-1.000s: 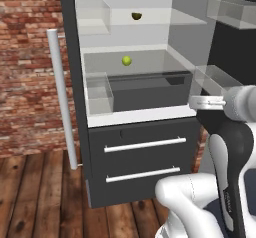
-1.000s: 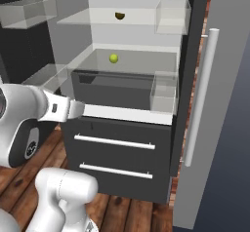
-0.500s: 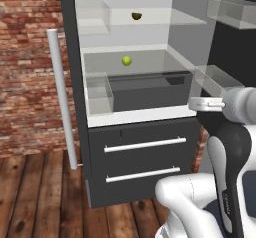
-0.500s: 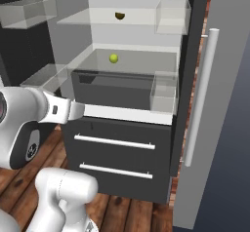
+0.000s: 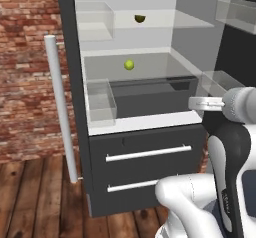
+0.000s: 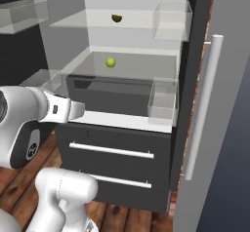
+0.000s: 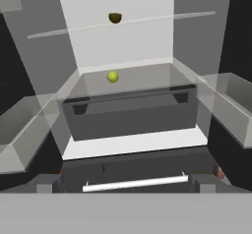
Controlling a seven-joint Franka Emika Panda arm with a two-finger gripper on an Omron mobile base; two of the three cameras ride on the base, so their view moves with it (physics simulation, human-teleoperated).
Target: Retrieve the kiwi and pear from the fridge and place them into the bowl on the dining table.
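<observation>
The fridge stands open in front of me. The kiwi, dark brown-olive, lies on the upper glass shelf. One shelf lower sits the pear, a bright yellow-green ball near the back. My gripper is open and empty, its fingertips far apart. It points into the fridge from outside, level with the white ledge above the drawers, well short of both fruits. The bowl and the dining table are out of view.
A dark crisper box sits under the pear's shelf. Clear door bins flank the opening on both open doors. Two lower drawers with white bar handles lie below. A brick wall stands left, and the floor is wooden.
</observation>
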